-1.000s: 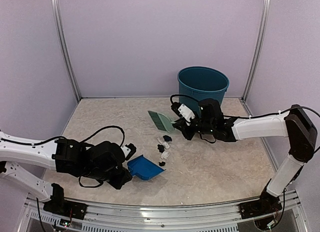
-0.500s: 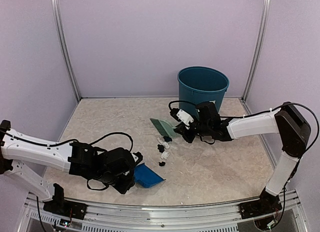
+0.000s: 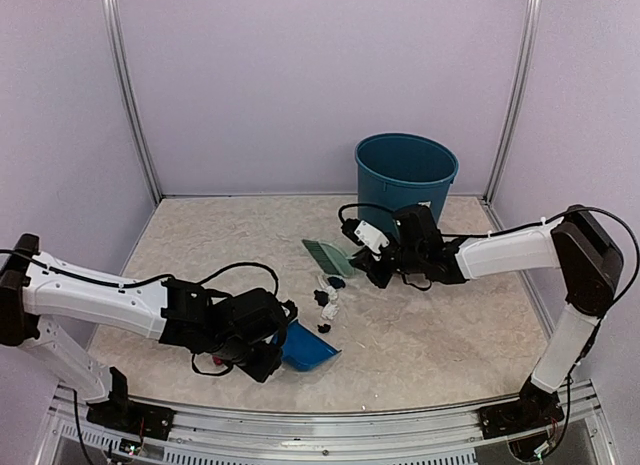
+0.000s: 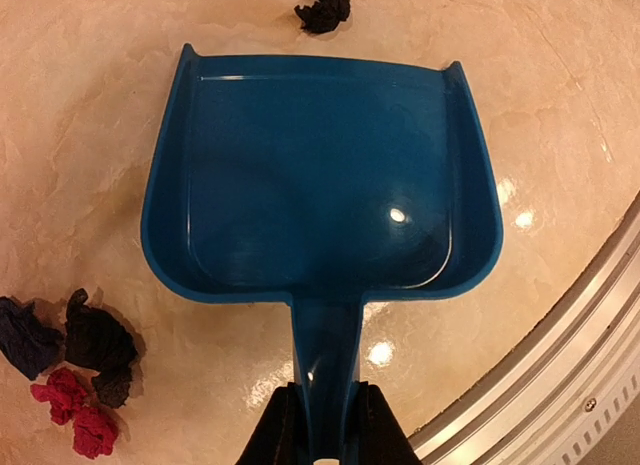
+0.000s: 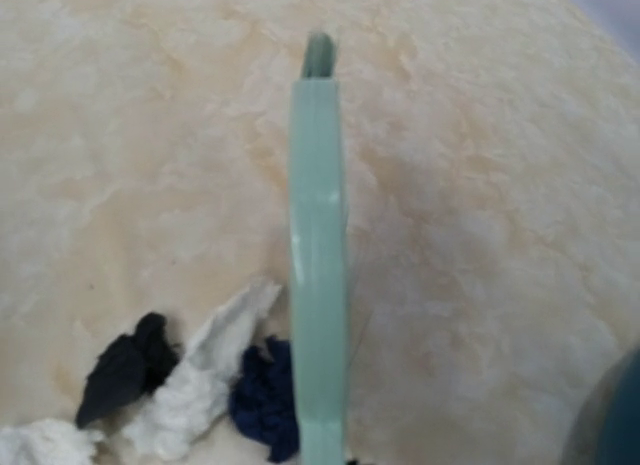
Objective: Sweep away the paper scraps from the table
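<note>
The sweeping looks barely begun. The left hand (image 4: pixel 322 425) is clamped on the handle of the blue dustpan (image 4: pixel 320 185), whose tray lies flat on the counter (image 3: pixel 440 325) near the front rail (image 4: pixel 560 385), and the left wrist view shows that tray bare, with nothing gathered in it. The right hand (image 3: pixel 358 257) grasps the pale green brush (image 3: pixel 325 256) by its handle, the bristle end reaching toward the middle of the counter. The paper scraps (image 3: pixel 326 297) all lie loose. The main cluster of dark and white bits sits just beside the brush, between it and the dustpan. One dark bit (image 4: pixel 323 7) lies just beyond the pan's open lip. A few dark and pink ones (image 4: pixel 70 345) lie off to the side of the pan, behind its mouth. In the right wrist view a navy scrap lies right against the brush blade, though whether the bristles press on it cannot be told. The teal bin (image 3: pixel 405 170) stands at the back, and its inside is not visible. By this reading both tools are in hand and every scrap has yet to be brushed into the pan and carried off.
</note>
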Available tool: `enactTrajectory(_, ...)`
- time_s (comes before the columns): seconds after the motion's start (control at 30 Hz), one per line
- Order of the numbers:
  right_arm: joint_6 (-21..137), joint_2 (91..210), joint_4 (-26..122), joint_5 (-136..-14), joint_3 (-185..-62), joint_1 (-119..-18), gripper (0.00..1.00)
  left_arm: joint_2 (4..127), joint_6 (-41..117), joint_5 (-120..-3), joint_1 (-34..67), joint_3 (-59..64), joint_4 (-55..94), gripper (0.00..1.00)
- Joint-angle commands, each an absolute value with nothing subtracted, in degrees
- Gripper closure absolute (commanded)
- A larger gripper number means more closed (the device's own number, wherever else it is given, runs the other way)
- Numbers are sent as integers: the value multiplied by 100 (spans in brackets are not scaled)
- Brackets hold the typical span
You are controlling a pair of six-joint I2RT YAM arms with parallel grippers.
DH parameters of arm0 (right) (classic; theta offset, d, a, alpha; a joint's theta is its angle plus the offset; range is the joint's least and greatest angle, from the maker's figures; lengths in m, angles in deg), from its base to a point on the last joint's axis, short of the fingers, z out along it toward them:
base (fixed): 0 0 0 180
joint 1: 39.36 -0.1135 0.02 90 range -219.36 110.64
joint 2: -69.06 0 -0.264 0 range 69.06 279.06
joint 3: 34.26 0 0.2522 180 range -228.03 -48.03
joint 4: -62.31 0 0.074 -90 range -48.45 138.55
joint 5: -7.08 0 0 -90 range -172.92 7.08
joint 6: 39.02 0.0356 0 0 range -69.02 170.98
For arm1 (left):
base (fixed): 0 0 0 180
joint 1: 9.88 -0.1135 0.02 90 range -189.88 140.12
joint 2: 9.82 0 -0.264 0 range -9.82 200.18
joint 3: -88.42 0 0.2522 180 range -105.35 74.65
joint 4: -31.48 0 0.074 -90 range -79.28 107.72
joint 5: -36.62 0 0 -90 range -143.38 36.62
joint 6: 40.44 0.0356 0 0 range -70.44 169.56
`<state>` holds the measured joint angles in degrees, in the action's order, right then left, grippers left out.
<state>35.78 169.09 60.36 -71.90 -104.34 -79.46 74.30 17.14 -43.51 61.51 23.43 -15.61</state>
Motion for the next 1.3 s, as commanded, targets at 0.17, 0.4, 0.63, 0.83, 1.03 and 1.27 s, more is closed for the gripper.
enactTrajectory(0.17,3959,16614,6576,-8477,-10208,-7794,100,7573,1880,-4473,5905,2130,-1463,100)
enactTrajectory(0.4,3831,17094,6658,-7875,-10083,-7757,100,7699,1921,-4435,5738,2076,-1412,100)
enactTrajectory(0.63,3659,17220,6786,-7031,-9912,-7753,100,7963,1942,-4238,5686,2007,-1388,100)
enactTrajectory(0.83,3414,17353,6474,-6204,-9958,-7760,100,8147,1942,-4172,5573,1964,-1321,100)
enactTrajectory(1.03,3383,17466,6126,-5985,-10103,-7761,100,8220,1976,-4181,5479,1972,-1266,100)
enactTrajectory(1.27,3548,17362,6219,-5525,-9918,-7778,100,8242,2049,-4160,5411,2030,-1148,100)
